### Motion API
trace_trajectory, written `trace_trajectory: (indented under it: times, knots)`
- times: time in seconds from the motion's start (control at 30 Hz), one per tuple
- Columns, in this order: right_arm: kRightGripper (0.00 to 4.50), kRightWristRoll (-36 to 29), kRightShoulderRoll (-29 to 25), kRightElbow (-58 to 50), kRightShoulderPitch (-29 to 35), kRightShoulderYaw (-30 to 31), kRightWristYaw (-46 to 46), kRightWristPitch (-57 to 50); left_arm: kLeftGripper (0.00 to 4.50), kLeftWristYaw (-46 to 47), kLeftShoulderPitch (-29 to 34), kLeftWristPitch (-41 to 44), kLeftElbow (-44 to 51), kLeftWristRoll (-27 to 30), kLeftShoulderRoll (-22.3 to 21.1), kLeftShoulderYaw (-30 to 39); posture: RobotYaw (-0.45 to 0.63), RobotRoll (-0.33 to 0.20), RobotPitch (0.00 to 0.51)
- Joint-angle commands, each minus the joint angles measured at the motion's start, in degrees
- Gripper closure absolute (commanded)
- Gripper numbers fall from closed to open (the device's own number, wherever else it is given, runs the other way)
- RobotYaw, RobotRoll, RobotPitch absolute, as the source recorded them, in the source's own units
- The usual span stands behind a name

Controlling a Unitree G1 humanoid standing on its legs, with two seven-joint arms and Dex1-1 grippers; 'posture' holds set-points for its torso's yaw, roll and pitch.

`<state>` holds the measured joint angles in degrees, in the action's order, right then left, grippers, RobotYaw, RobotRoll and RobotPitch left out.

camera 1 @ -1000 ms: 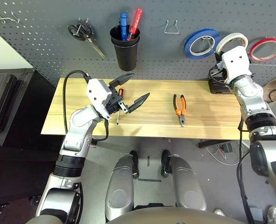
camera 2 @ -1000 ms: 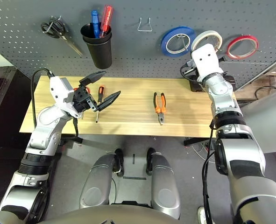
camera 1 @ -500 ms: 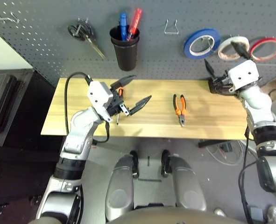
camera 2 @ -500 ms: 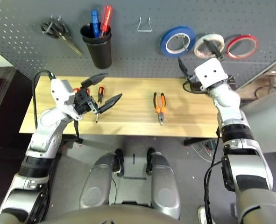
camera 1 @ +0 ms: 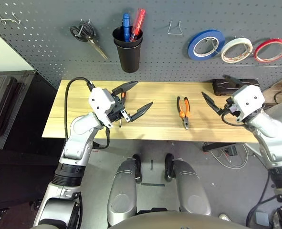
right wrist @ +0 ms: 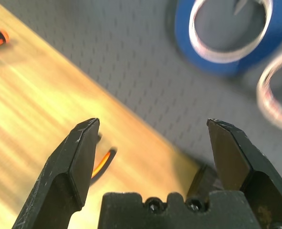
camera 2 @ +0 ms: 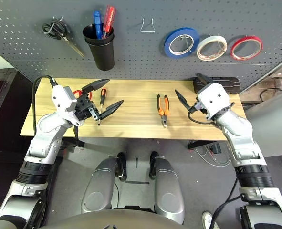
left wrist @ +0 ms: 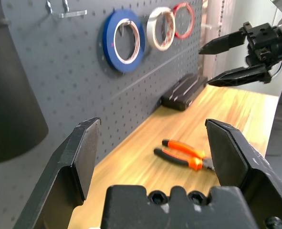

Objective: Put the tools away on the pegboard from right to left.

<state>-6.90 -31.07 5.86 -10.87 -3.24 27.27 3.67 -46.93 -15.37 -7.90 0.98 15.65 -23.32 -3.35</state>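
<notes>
The white tape roll hangs on the pegboard between a blue roll and a red roll. On the table lie the orange-and-black pliers, right of the middle. The slim screwdriver and the red-handled scissors lie at the left, partly hidden behind my left gripper. That gripper hovers open over them, holding nothing. My right gripper is open and empty above the table's right part, below the tape rolls. The left wrist view looks along the table to the pliers.
A black cup with blue and red screwdrivers hangs on the board, black-handled scissors to its left. A bare wire hook is above the pliers, another at far left. A black box sits at the table's back right.
My right gripper opened, left the white tape roll hanging on the board, and dropped down and toward the table's middle. The left arm shifted only slightly.
</notes>
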Motion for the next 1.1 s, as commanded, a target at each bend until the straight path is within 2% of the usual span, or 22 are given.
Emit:
trace_trajectory:
  times: [0.03,0.3,0.5,0.77,0.9,1.1]
  knots:
    - [0.01,-0.7,0.6,-1.0,0.0,-1.1,-0.8,-5.0,0.00,-0.4,1.2,-1.4,-1.4,-1.1,-0.6,-0.1,0.08,0.000,0.267]
    - [0.01,1.2,0.9,0.5,-4.7,-0.2,-4.2,-19.5,0.00,-0.6,0.8,-1.8,-2.8,-2.4,-1.7,-0.6,0.08,0.000,0.276]
    - [0.01,2.1,2.1,6.0,-13.0,1.8,-4.6,-32.3,0.00,-1.1,-0.2,-2.7,-6.1,-5.0,-3.0,-1.5,0.08,0.000,0.293]
    - [0.01,1.8,7.8,13.2,-23.9,2.4,-7.1,-45.4,0.00,-1.4,-1.2,-2.3,-6.8,-5.6,-3.0,-1.7,0.09,0.000,0.320]
    - [0.01,2.4,10.1,15.5,-26.5,3.2,-8.3,-48.2,0.00,-1.8,-1.4,-2.2,-7.1,-5.5,-3.4,-1.8,0.09,0.000,0.330]
    - [0.01,2.1,15.3,17.5,-29.7,2.2,-13.6,-58.3,0.00,-2.5,-2.3,-2.2,-7.9,-5.4,-3.8,-1.8,0.09,0.000,0.343]
